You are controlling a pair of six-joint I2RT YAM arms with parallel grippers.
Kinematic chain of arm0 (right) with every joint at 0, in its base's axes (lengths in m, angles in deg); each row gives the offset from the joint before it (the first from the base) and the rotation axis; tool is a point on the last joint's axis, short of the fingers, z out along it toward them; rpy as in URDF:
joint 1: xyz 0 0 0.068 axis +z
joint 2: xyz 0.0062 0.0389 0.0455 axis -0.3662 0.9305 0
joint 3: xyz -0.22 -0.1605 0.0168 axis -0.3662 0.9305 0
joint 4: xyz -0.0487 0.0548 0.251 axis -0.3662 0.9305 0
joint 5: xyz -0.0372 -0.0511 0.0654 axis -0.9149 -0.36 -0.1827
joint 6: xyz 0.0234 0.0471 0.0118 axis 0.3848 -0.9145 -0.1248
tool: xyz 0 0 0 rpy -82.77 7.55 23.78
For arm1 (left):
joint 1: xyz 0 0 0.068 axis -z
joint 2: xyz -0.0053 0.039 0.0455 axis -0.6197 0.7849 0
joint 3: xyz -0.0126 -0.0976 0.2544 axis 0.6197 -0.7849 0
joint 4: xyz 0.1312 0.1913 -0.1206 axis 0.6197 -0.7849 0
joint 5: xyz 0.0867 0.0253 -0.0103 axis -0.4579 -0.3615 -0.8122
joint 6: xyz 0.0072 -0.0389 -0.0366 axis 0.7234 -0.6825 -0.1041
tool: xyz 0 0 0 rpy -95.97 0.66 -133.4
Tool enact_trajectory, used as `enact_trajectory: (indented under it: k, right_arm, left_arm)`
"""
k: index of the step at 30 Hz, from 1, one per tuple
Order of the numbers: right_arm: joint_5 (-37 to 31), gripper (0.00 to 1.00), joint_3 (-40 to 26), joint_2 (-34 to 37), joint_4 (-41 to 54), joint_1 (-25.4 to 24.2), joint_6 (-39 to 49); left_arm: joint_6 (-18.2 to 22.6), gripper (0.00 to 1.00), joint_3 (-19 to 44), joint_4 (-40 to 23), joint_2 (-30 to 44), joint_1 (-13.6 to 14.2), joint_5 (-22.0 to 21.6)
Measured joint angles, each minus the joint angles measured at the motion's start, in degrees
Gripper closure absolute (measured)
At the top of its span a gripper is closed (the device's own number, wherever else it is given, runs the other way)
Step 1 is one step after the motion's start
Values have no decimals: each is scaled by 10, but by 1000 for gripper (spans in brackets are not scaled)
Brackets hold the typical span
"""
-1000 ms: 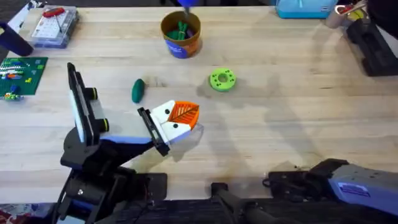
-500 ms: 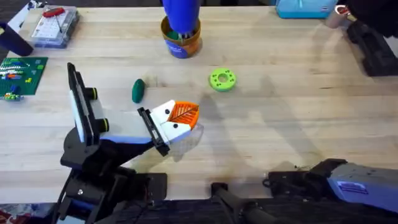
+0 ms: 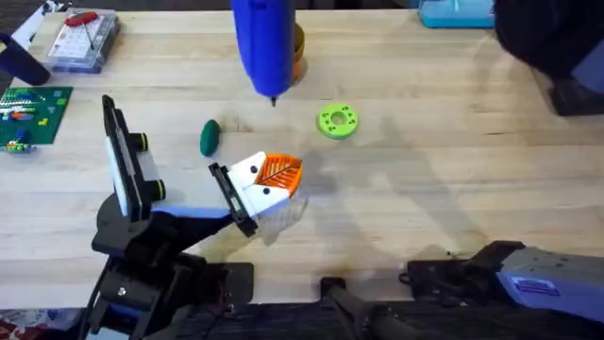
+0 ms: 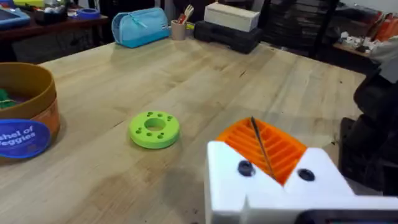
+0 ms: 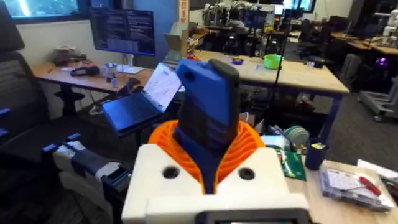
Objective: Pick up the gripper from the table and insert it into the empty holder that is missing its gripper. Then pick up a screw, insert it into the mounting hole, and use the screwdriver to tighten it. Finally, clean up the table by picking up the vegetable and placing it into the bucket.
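Observation:
The blue screwdriver (image 3: 264,42) hangs over the far table, tip down, covering most of the bucket (image 3: 298,52). My right gripper (image 5: 208,149) is shut on the screwdriver (image 5: 208,106), orange pads on either side. The holder (image 3: 123,161) stands at the left, at the left arm's end. The white-and-orange gripper (image 3: 269,179) sits against its black plate (image 3: 231,200). In the left wrist view my left gripper (image 4: 261,149) has its pads pressed together, shut on nothing. The vegetable (image 3: 209,137) lies just beyond the plate. The screw is out of view.
A green disc with holes (image 3: 337,121) lies right of the vegetable. At the far left are a parts box (image 3: 80,38) and a circuit board (image 3: 33,113). A blue pouch (image 3: 458,11) and a black case (image 3: 576,94) occupy the far right. The right half is bare wood.
The screwdriver has come in from the far edge towards the table's middle, showing larger and now covering the bucket. A dark blur has grown at the top right. The holder has not moved.

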Motion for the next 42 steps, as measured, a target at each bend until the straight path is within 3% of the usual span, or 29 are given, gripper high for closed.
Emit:
enact_trajectory:
  k: [5, 16, 42]
  right_arm:
    - [0, 955, 24, 0, -16, 9, 3]
    - [2, 954, 97, 0, -151, 18, -33]
    - [2, 955, 106, 0, -160, 60, -48]
  left_arm:
    - [0, 983, 0, 0, 0, 0, 0]
    - [0, 983, 0, 0, 0, 0, 0]
    - [0, 983, 0, 0, 0, 0, 0]
